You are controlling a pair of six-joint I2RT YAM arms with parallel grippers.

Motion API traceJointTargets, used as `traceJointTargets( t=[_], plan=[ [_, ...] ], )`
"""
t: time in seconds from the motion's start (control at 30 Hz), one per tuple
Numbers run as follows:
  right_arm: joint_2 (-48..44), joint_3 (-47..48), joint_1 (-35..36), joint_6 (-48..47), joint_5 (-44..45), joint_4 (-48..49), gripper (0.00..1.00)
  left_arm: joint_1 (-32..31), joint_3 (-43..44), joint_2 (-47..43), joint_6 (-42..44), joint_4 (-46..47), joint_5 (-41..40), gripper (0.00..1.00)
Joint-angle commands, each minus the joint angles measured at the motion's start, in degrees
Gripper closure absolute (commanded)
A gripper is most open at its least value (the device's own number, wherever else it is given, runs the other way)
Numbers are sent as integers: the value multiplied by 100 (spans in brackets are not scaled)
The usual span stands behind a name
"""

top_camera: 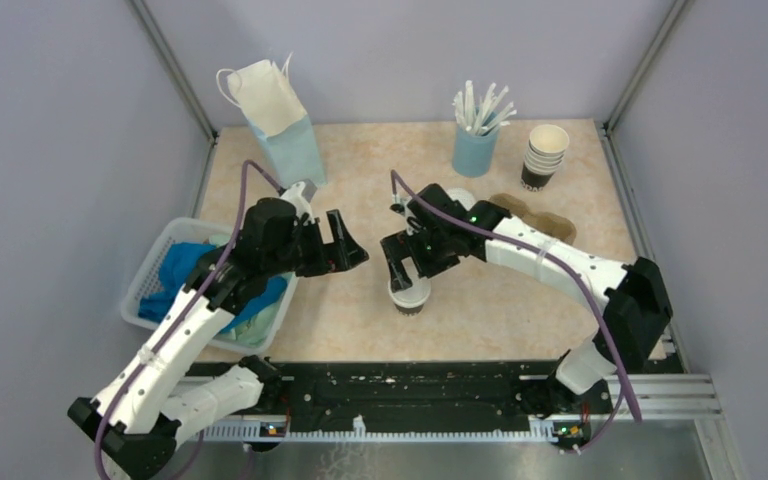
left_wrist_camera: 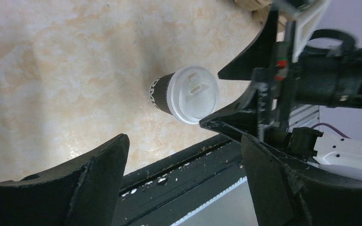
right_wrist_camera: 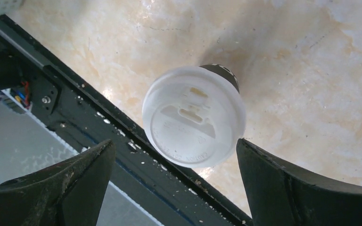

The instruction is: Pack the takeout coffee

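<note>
Standing upright on the beige tabletop, the takeout coffee has its white dome lid on. The right gripper hangs directly above the coffee, its 2 fingers spread wide on either side of the lid. The left gripper is just left of the coffee, also spread wide and holding nothing. A white basket of blue cloths lies far left of the coffee. A blue paper bag stands beyond and to the left, and a stack of paper cups beyond and to the right.

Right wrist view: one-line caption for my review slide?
Open right gripper poised over the white-lidded takeout coffee, upright on the marbled table near the black rail.
</note>
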Motion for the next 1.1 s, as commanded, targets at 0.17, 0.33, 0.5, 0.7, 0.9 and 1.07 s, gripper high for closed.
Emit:
traceJointTargets(
  t=[0.17, 0.33, 0.5, 0.7, 0.9, 1.07],
  plan=[
    [747, 882, 867, -178, 1752, -760, 1, 0, -117, -557, -125, -266, -663, 4],
    [1045, 1087, 1187, -273, 2300, -998, 1, -3, -126, -573, -129, -341, -675, 4],
    [1168, 1128, 1329, -257, 2388, -1001, 2, 0, -96, -540, -125, -341, -686, 4],
    [1239, 1130, 1340, -281, 2645, -949, 4, 1, 15, -402, -57, -337, -708, 4],
    [1311, 1162, 1342, -404, 3040, -737, 10, -1, 94, -245, 2, -332, -714, 4],
    [1421, 1314, 1346, -590, 3499, -581, 15, -1, 127, -180, 17, -331, -767, 3]
  ],
)
